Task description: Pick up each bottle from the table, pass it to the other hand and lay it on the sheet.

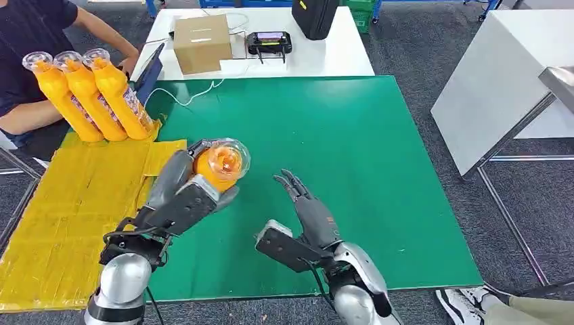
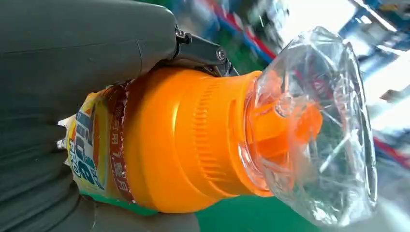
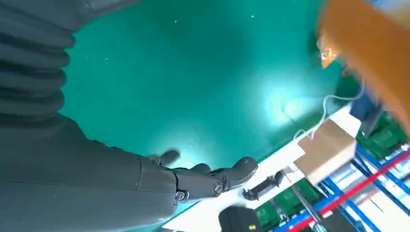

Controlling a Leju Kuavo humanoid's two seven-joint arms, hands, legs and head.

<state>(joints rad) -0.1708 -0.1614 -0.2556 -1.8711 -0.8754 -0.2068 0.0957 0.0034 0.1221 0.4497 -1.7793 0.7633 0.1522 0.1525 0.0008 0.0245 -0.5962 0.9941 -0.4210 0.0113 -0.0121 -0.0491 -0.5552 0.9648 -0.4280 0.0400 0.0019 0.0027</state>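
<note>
Our left robot hand (image 1: 181,193) gripped an orange bottle (image 1: 218,166), its clear cap (image 2: 314,125) pointing away, held above the green worktop (image 1: 352,135) beside the yellow sheet (image 1: 74,203). Our right robot hand (image 1: 308,206) hovered nearby, fingers spread, holding nothing. Three more orange bottles (image 1: 91,95) lay at the sheet's far edge.
</note>
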